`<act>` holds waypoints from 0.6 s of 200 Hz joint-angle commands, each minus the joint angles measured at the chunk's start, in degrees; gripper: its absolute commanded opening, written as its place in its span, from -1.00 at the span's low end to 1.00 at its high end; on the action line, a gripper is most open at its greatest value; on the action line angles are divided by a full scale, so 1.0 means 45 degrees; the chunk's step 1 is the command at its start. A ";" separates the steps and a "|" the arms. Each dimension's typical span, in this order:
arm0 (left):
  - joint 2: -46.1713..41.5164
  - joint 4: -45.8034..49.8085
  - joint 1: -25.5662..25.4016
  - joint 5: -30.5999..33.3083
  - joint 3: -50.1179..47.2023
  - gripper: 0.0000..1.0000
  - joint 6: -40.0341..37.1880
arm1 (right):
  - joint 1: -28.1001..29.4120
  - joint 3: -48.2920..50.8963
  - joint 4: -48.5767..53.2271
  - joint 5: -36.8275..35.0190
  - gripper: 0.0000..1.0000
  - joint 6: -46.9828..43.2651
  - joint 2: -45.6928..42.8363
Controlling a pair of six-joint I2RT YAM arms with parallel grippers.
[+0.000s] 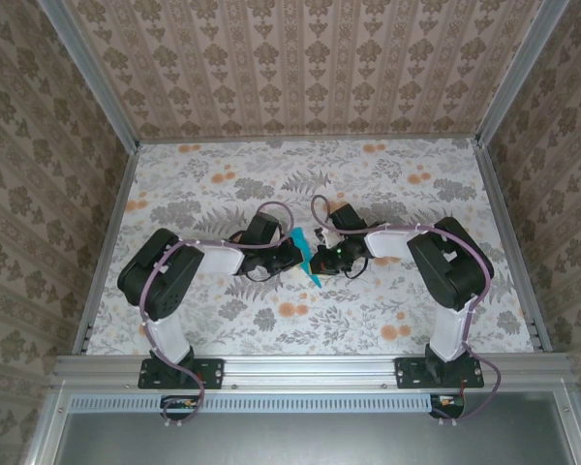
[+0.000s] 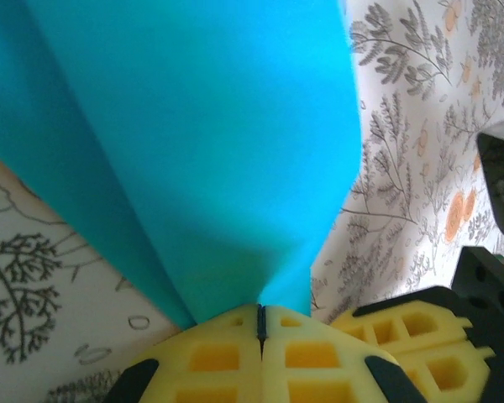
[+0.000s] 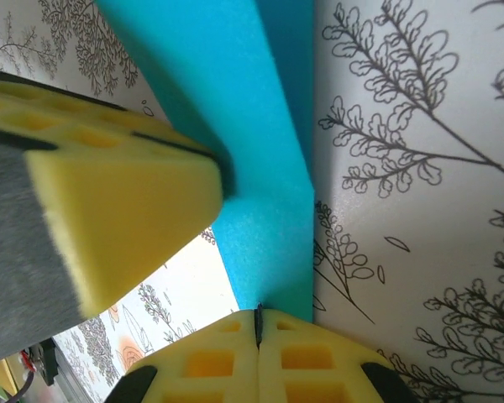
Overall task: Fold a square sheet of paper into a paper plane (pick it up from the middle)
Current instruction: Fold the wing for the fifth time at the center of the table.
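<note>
My left hand is closed all the way. Its yellow pads meet at a thin dark seam, and the paper fans up and out of that pinch in a broad, softly curved sheet. My right hand is closed the same way on a narrower folded edge of the paper, with one of the left hand's pads just beside it, touching the blue. From above, the two hands meet nose to nose over the middle of the tabletop. The paper stands tilted between them as a slim pointed strip, and I cannot tell whether its lower tip touches the surface.

I judge the paper almost weightless and easy to bend. The bow in the sheet shows it bends but has some stiffness of its own away from a fold. It will keep any crease I press into it, wanted or not, and it would probably tear if my hands pulled against each other. It also looks smooth enough to slide between foam pads.

I think the best hold is on a folded edge near the middle of its length, where the layers double up and stiffen it. The tips would crumple. I would pinch lightly and move both hands together.
</note>
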State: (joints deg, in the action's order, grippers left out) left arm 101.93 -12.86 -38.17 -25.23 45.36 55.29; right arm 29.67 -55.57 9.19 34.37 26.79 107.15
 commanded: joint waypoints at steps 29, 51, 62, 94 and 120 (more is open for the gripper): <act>-0.0936 0.1323 0.0433 0.0262 0.0514 -0.66 -0.2286 | 0.0037 -0.0165 0.1048 -0.0997 -0.96 -0.0476 0.0585; -0.0636 0.1296 0.0553 0.0088 0.0617 -0.58 -0.2608 | 0.0028 -0.0283 0.1129 -0.0920 -0.96 -0.0498 0.0699; -0.0441 0.1219 0.0573 -0.0054 0.0717 -0.56 -0.2714 | 0.0029 -0.0306 0.1194 -0.0890 -0.96 -0.0508 0.0726; 0.0002 0.0753 0.0612 -0.0473 0.1009 -0.54 -0.2810 | 0.0030 -0.0327 0.1247 -0.0849 -0.95 -0.0573 0.0749; 0.0378 0.0661 0.0612 -0.0549 0.1218 -0.54 -0.2829 | 0.0032 -0.0356 0.1295 -0.0855 -0.95 -0.0579 0.0827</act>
State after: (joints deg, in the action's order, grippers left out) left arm 101.82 -9.23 -35.79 -26.20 49.04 44.53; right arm 29.67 -57.08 11.35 34.30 25.45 107.87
